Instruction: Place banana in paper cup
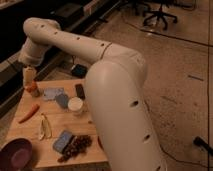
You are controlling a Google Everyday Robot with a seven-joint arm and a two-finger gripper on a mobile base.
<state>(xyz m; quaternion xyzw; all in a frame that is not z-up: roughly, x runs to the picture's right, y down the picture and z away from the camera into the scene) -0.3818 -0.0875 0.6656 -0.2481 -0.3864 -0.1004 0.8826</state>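
Gripper (26, 61): far left and behind the paper cup (75, 105), above the orange container (32, 89). The claw seems spread wide and empty, but it's dim there.

Banana (44, 127): front-left of the cup, well in from the table's (30, 136) left edge. A skewed pinch could nudge it aside.

The cup looks light, so you may tip it. The clear approach is between the two.
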